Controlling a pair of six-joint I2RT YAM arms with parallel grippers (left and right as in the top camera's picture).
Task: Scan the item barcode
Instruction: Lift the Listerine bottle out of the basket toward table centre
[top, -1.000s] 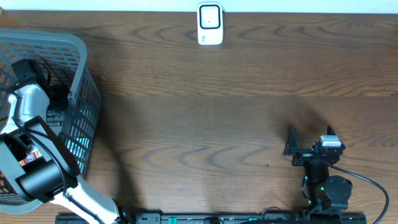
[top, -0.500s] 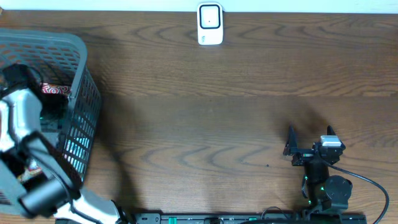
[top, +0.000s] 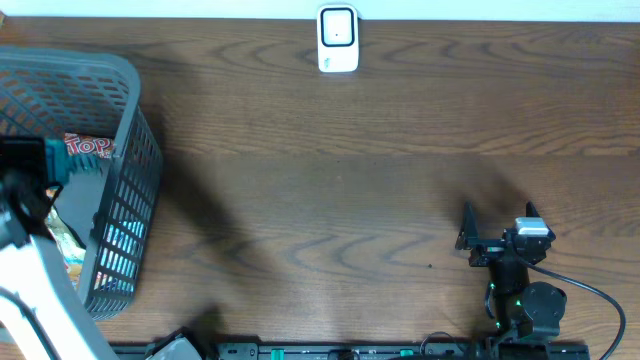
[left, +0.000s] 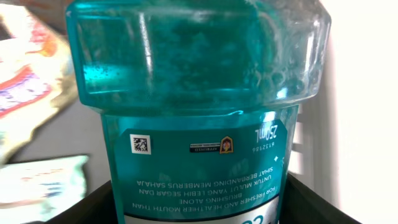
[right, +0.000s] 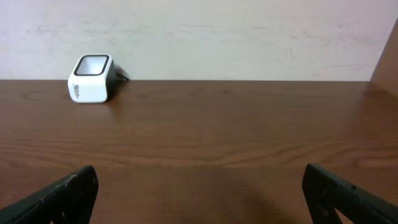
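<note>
Left fingers: closed on the sides of a mouthwash bottle, dark pads showing at both lower corners of the wrist view, the bottle filling the space between them.

Mouthwash bottle: clear plastic, teal liquid. Its label print reads upside down in the left wrist view, with a small square code at the label's left. From overhead only a teal patch shows, over the basket's interior at the far left of the counter.

Right fingers: spread wide with nothing between them, held above the front right of the counter and pointed toward the far edge.

Barcode scanner: small white unit with a dark window, standing at the middle of the counter's far edge, well apart from both arms; it also shows in the right wrist view, against the wall.

Basket: grey plastic mesh at the counter's left end. It holds printed snack packets, one with red "TOP" lettering beside the bottle.

Counter: dark wood grain.
</note>
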